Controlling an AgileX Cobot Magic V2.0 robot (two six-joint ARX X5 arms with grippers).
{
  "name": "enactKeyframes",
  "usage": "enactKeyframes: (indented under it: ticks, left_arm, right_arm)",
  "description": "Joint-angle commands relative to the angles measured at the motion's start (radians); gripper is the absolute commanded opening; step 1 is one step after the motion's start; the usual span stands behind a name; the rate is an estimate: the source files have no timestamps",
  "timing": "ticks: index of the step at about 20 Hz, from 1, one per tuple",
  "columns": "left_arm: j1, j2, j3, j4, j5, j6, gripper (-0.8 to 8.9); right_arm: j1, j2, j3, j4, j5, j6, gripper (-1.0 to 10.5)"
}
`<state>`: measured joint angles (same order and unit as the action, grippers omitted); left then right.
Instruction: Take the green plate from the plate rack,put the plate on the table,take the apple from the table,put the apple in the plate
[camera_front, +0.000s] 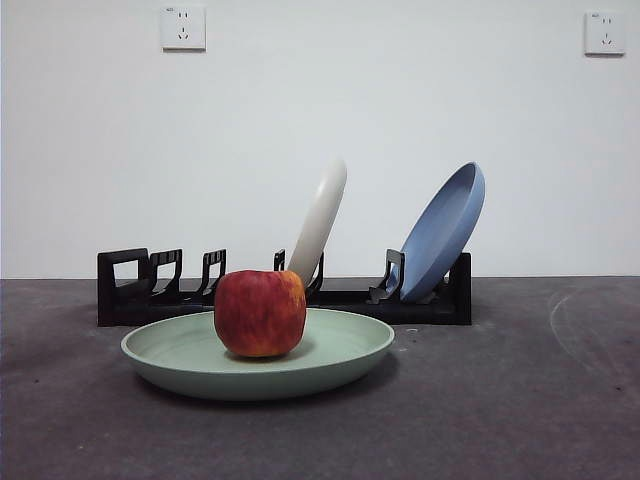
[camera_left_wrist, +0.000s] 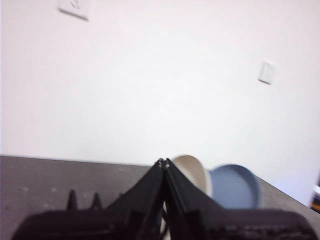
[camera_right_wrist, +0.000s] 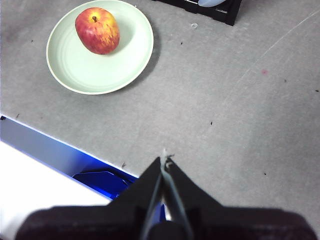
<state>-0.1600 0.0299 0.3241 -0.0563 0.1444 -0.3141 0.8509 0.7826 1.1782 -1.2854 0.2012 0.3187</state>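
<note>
The green plate (camera_front: 257, 361) lies flat on the table (camera_front: 500, 400) in front of the plate rack (camera_front: 285, 297). The apple (camera_front: 260, 312) sits upright in the plate; both also show in the right wrist view, plate (camera_right_wrist: 75, 65) and apple (camera_right_wrist: 97, 30). My right gripper (camera_right_wrist: 164, 162) is shut and empty, held high above the table's near edge, well away from the plate. My left gripper (camera_left_wrist: 164, 162) is shut and empty, raised, facing the wall above the rack. Neither arm shows in the front view.
A cream-white plate (camera_front: 320, 220) and a blue plate (camera_front: 442, 232) lean in the rack; both show in the left wrist view, cream (camera_left_wrist: 192, 172), blue (camera_left_wrist: 235, 186). A blue strip (camera_right_wrist: 55, 150) runs along the table's near edge.
</note>
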Motion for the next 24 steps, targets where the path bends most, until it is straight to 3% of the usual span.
enactKeyframes:
  ticks: [1,6,12,15,18,24]
  left_arm:
    - [0.028,-0.023,-0.155,0.177,0.004,0.032,-0.03]
    - [0.037,-0.026,-0.315,0.248,-0.071,0.064,-0.03]
    - [0.058,-0.026,-0.314,0.016,-0.171,0.106,-0.03]
    - [0.124,-0.026,-0.314,-0.116,-0.163,0.107,-0.03]
    - [0.174,-0.026,-0.314,-0.113,-0.136,0.116,-0.03]
    - [0.176,-0.026,-0.314,-0.111,-0.138,0.116,-0.03]
  right_arm:
    - [0.001,0.000,-0.005,0.005,0.001,0.011,0.0]
    - [0.000,0.000,-0.005,0.005,0.001,0.011,0.0]
    - [0.000,0.000,-0.005,0.005,0.001,0.011,0.0]
    - [0.000,0.000,-0.005,0.005,0.001,0.011,0.0]
    - [0.000,0.000,-0.005,0.005,0.001,0.011,0.0]
    - [0.000,0.000,-0.005,0.005,0.001,0.011,0.0]
